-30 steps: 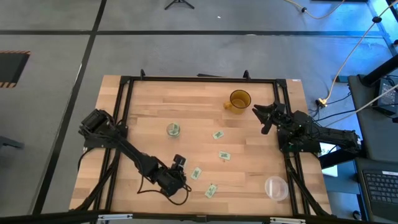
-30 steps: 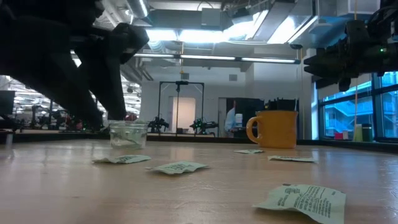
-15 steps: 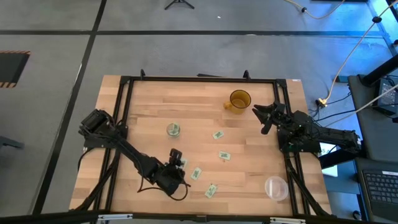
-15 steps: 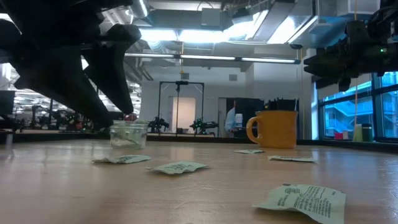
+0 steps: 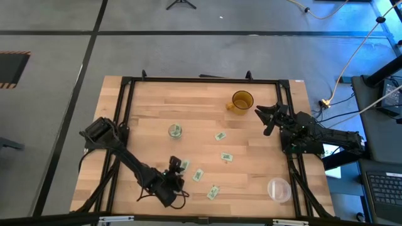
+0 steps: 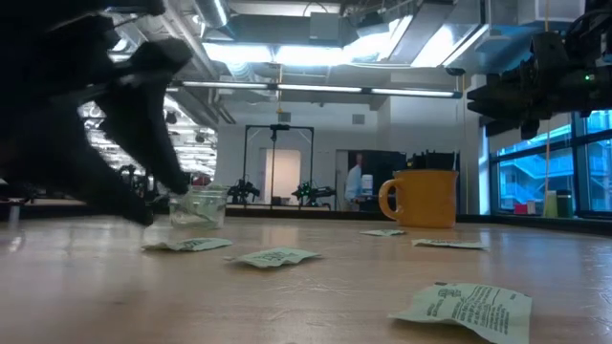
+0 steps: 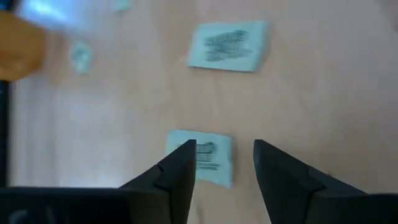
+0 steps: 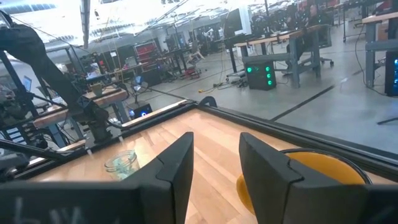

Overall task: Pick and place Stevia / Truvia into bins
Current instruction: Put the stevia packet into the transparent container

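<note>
Several white-and-green Stevia packets lie flat on the table: one (image 5: 220,135), one (image 5: 226,157), one (image 5: 198,175), one (image 5: 213,193), and one (image 5: 184,165) at my left gripper (image 5: 178,164). In the left wrist view the open left gripper (image 7: 224,165) stands over that packet (image 7: 208,163), which lies mostly by one finger; whether it touches, I cannot tell. The small clear glass cup (image 5: 175,131) stands farther off, with something white and green inside. My right gripper (image 5: 267,116) waits open in the air beside the amber mug (image 5: 242,101).
The amber mug (image 6: 421,198) stands near the far right of the table. A wider clear plastic container (image 5: 279,189) sits at the near right corner. A black frame (image 5: 201,80) runs around the tabletop. Bare wood lies along the left side and the far edge.
My left gripper has drawn back a little toward the near edge and come down toward the table, tipping over the packet beside it. The packets, the cup and the right arm have kept still.
</note>
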